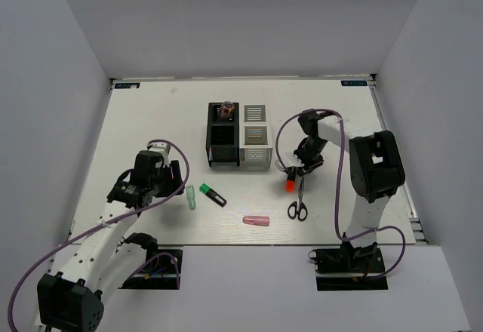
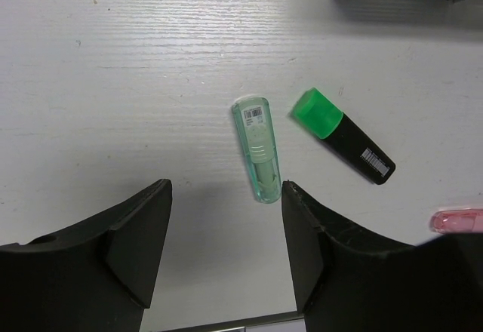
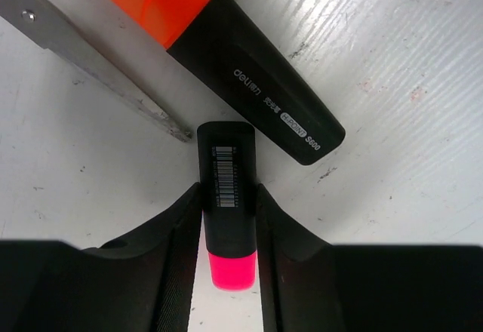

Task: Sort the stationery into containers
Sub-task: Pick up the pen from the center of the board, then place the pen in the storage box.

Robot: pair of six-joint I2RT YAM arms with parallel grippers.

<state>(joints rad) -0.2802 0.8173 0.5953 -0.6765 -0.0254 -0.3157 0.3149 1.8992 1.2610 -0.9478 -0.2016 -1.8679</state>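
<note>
The right gripper (image 3: 229, 196) pinches a pink-capped black highlighter (image 3: 228, 158) low over the table, right of the mesh organisers (image 1: 255, 147). Best lift it straight up: the orange highlighter (image 3: 249, 83) and steel scissors (image 3: 90, 68) lie just beside. Its smooth, flat-sided plastic may slip. The left gripper (image 2: 225, 204) gapes wide over a translucent green tube (image 2: 256, 147).

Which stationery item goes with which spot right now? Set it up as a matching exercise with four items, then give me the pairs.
Things
1. pink-capped highlighter
2. pale green tube
3. pink tube
4. scissors

Places
A. lined up between the open left gripper's fingers
B. clamped in the right gripper
C. blade tip beside the orange highlighter
D. lying alone, apart from the others

Pairs: 1-B, 2-A, 3-D, 4-C
</note>
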